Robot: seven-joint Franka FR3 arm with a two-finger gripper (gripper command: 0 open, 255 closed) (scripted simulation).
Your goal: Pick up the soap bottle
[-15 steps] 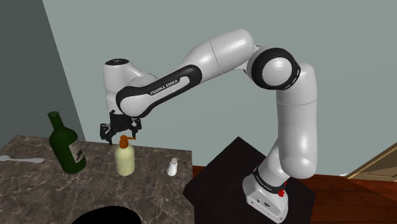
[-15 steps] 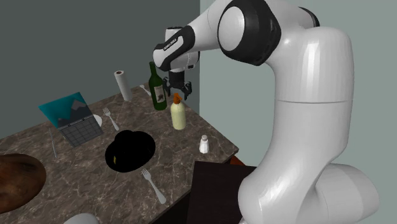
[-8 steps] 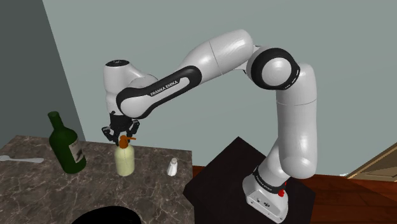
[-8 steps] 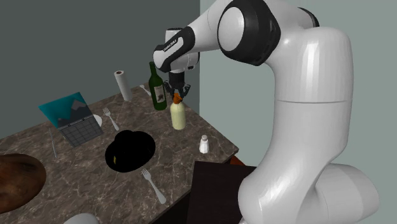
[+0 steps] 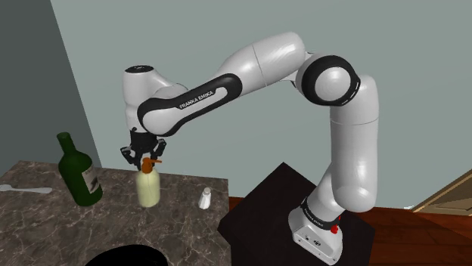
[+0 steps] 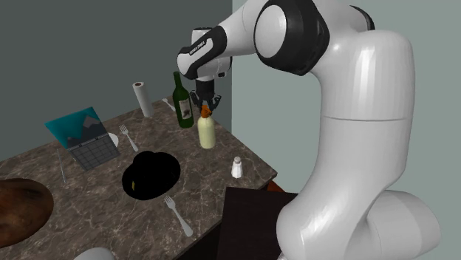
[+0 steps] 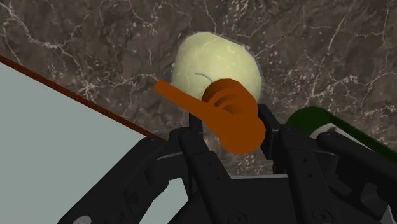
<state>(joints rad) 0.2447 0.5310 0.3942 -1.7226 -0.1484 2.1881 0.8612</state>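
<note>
The marble tabletop carries the cream soap bottle upright near its wall-side edge, between a green wine bottle and a white shaker. The gripper comes from above, its jaws pinching the orange pump. The bottle looks light, stiff and smooth. Held so high it may swing, so the collar under the pump head seems the surest hold. Count: one wine bottle, one soap bottle, two forks, one shaker.

Flat, even simulator light, soft highlights on the white arm, dim shading across the dark tabletop.
</note>
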